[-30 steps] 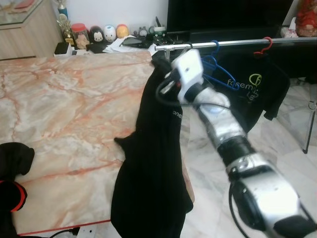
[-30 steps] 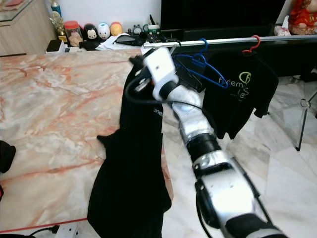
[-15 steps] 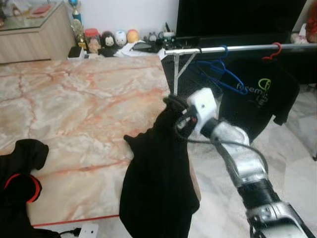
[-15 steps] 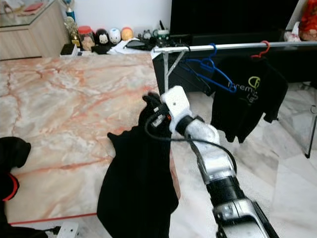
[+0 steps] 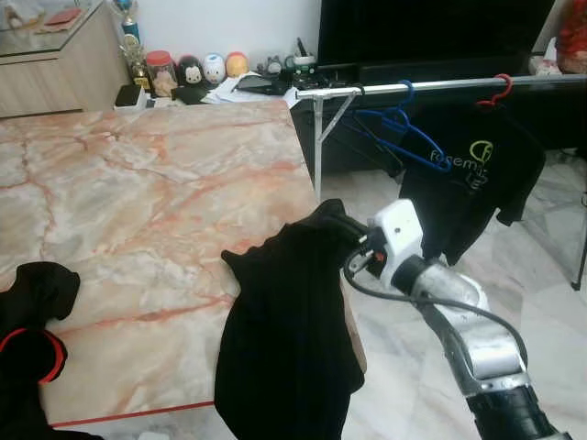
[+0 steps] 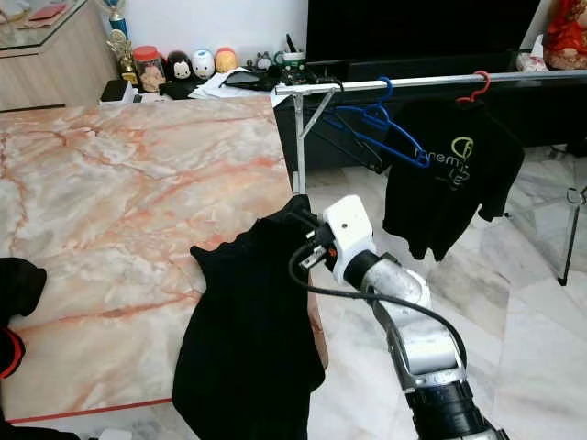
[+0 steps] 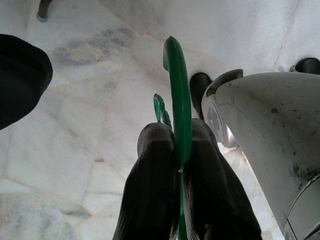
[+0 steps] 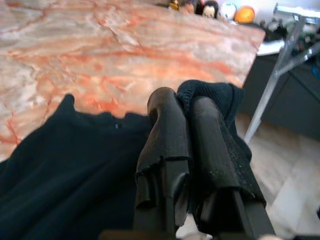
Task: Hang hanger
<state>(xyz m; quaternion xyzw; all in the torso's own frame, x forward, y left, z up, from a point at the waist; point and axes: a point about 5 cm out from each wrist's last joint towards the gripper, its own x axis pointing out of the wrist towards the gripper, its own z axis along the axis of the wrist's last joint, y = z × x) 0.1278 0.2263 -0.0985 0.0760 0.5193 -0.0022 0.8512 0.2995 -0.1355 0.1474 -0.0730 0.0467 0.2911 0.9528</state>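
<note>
**Q:** How far along is the hanging?

**A:** Barely begun, by the look of it. The right gripper (image 8: pixel 187 150), at centre frame, pinches a fold of the black garment (image 5: pixel 284 348), fingers pressed together on the cloth. The garment drapes over the edge of the marble table (image 5: pixel 138 202), low in the frame.

**Q:** And the hanger?

**A:** The green hanger (image 7: pixel 177 100) sits clamped between the left gripper (image 7: pixel 182 165) fingers, above the floor tiles. It is not yet inside the garment.

**Q:** What remains?

**A:** Likely dressing the hanger, then hooking it on the rail (image 5: pixel 440 85) at upper right, where a blue hanger (image 5: pixel 404 124) and a printed black shirt (image 5: pixel 468 174) already hang.
</note>
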